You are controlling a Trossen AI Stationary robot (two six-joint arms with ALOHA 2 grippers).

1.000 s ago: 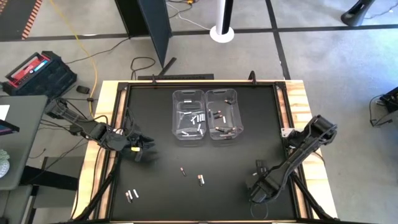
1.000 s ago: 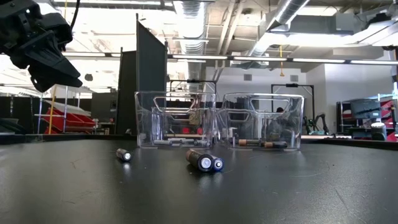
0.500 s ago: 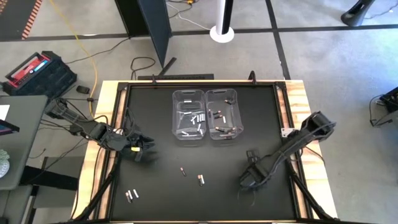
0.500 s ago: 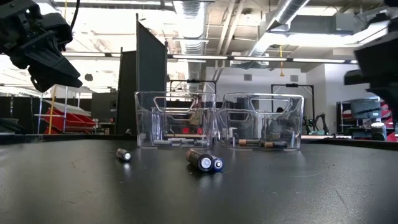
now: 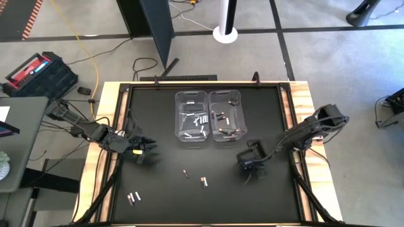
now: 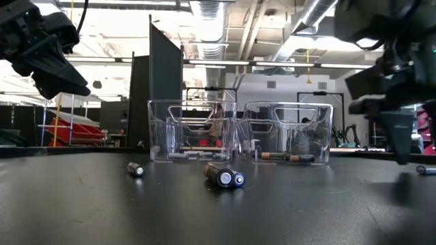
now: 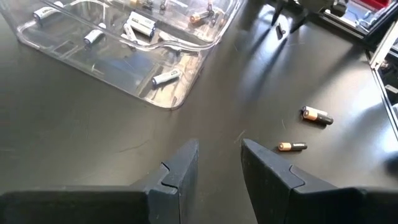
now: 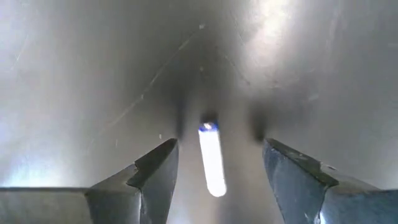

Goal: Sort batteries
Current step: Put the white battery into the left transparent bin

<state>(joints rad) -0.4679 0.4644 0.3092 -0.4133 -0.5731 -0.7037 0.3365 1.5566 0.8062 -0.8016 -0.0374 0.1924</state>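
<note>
Fingers of the right gripper (image 8: 214, 155) are spread wide in the right wrist view, straddling a silvery battery (image 8: 211, 160) on the black table (image 8: 74, 74); no writing can be read. From above, loose batteries (image 5: 194, 178) lie near two clear bins (image 5: 208, 116). Level with the table, ceiling ducts are seen behind. The left gripper (image 7: 217, 155), parted and empty, is shown at the table's left.

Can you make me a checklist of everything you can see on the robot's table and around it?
Surface: black table, wooden edges.
Job's things: batteries loose on the mat; more in two clear bins; one silvery battery lies between the right gripper's fingers.
Clutter: nothing seen.
Grippers: right gripper open, right of the loose batteries; left gripper empty, fingers apart, at the table's left.
Cables: yellow cable on floor.
Surroundings: red toolbox, dark panel.
</note>
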